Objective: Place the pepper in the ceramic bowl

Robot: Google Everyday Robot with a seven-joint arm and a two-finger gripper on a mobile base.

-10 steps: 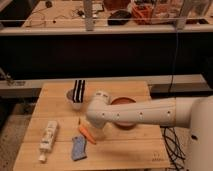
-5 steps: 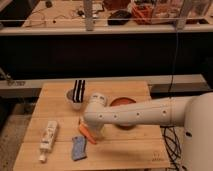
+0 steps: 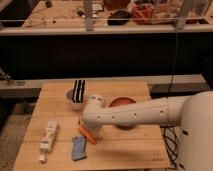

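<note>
The small orange pepper lies on the wooden table, just right of a blue-grey cloth. The wide orange ceramic bowl stands behind it to the right, and my white arm hides its front half. My gripper hangs from the end of the arm, directly over the right end of the pepper and close to the table. The arm reaches in from the right across the bowl.
A small grey-white bowl holding black-and-white striped items stands at the back left. A white tube lies near the left edge. The blue-grey cloth lies near the front edge. A dark shelf runs behind the table.
My arm's end has come down and slightly left, closer to the pepper. The pepper, bowl and other objects have not moved.
</note>
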